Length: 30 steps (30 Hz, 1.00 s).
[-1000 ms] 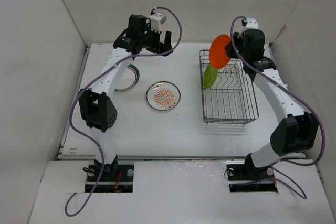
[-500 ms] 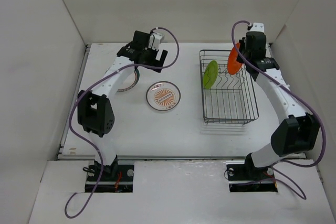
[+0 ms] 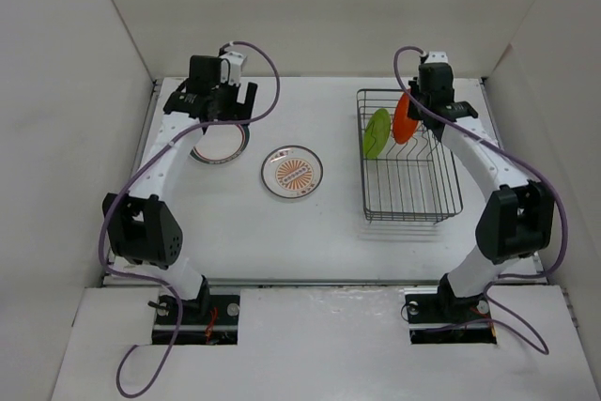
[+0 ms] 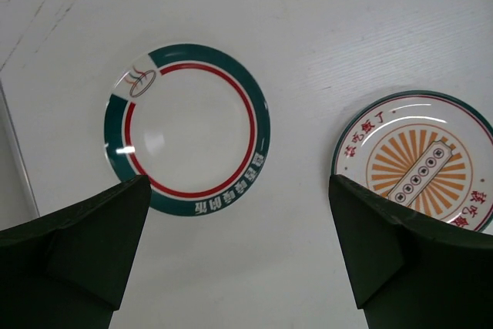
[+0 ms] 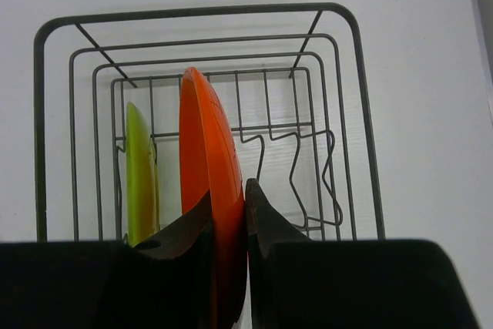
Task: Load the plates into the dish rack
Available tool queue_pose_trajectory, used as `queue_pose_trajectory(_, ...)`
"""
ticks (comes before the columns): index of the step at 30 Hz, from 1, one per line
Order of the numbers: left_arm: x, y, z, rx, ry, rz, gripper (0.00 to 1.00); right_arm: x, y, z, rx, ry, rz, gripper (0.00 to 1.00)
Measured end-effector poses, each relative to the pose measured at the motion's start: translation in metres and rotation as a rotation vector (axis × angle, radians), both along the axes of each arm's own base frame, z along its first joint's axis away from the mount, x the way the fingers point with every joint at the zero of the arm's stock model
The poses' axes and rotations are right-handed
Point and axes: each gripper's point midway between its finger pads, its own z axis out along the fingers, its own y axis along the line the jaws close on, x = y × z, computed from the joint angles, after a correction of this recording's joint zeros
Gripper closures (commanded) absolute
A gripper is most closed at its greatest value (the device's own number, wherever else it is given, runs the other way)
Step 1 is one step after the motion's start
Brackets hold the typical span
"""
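The right gripper (image 5: 229,194) clenches the orange plate (image 5: 206,152) on edge at the dish rack (image 5: 362,113), just beside the standing lime green plate (image 5: 140,175); released off a slot, it could topple onto that neighbour; the left gripper (image 4: 239,182) hangs wide open over the ringed plate (image 4: 187,129), the sunburst plate (image 4: 420,167) lying near.

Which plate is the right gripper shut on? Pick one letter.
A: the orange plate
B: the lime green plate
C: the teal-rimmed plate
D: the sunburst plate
A: the right gripper pinches the orange plate on edge at the dish rack, next to the lime green plate standing in it.
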Motion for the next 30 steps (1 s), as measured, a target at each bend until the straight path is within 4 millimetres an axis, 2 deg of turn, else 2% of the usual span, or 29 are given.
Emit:
queue_pose_trajectory(5, -0.003, 0.026, -0.007, 0.005, 0.016, 0.050, 0.00, 0.004, 0.004, -0.015, -0.003, 0.031, 0.006, 0.97)
queue_pose_trajectory(9, -0.010, 0.041, -0.021, 0.002, 0.048, 0.075, 0.00, 0.008, 0.010, -0.025, 0.005, 0.042, 0.016, 0.85)
queue_pose_trajectory(10, -0.012, 0.044, -0.025, -0.002, 0.058, 0.080, 0.00, 0.009, 0.012, -0.028, 0.006, 0.048, 0.020, 0.81)
queue_pose_trajectory(13, -0.020, 0.059, -0.035, -0.017, 0.080, 0.104, 0.00, 0.012, 0.016, -0.038, 0.012, 0.062, 0.027, 0.54)
queue_pose_trajectory(17, -0.029, 0.069, -0.042, -0.049, 0.103, 0.097, 0.00, 0.015, 0.018, -0.043, 0.013, 0.066, 0.031, 0.36)
queue_pose_trajectory(19, -0.034, 0.061, -0.046, -0.076, 0.118, 0.047, 0.00, 0.016, 0.018, -0.043, 0.011, 0.064, 0.030, 0.29)
queue_pose_trajectory(22, -0.045, 0.036, -0.054, -0.126, 0.155, -0.086, 0.00, 0.017, 0.015, -0.040, 0.001, 0.058, 0.015, 0.21)
queue_pose_trajectory(23, -0.050, 0.026, -0.057, -0.143, 0.171, -0.129, 0.00, 0.018, 0.014, -0.039, -0.003, 0.053, 0.009, 0.16)
queue_pose_trajectory(25, -0.060, 0.009, -0.064, -0.167, 0.203, -0.211, 0.00, 0.018, 0.009, -0.034, -0.015, 0.043, -0.014, 0.00)
queue_pose_trajectory(28, -0.067, -0.012, -0.078, -0.191, 0.254, -0.296, 0.00, 0.013, 0.001, -0.024, -0.036, 0.031, -0.049, 0.00)
queue_pose_trajectory(30, -0.069, -0.021, -0.094, -0.201, 0.301, -0.329, 0.00, 0.008, -0.004, -0.011, -0.041, 0.007, -0.069, 0.00)
